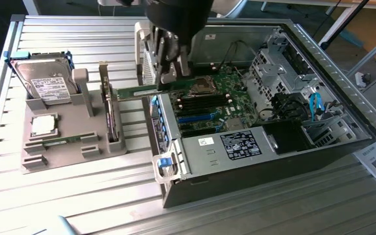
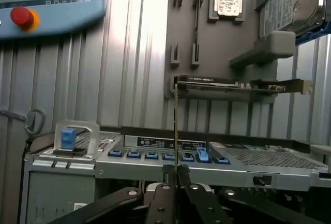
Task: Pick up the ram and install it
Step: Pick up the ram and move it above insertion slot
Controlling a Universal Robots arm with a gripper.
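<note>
While the gripper [image 1: 172,81] hung over the rim of the open metal PC case [image 1: 273,147], its two dark fingers [image 2: 161,203] were pinched almost shut on the ram [image 1: 135,92]. That was one thin, flat green stick, held by one end in the air. It poked out toward the exterior view's left, over the gap between the case and the grey plastic fixture [image 1: 57,156]. Its free end sat close to the upright dark expansion card [image 1: 111,117]; couldn't tell if they touched. The fixture also held one boxy hard drive [image 1: 47,85], one square silver processor [image 1: 44,125] and one more slim stick [image 2: 195,17]. The ribbed metal table [image 1: 77,196] lay open around it all.
</note>
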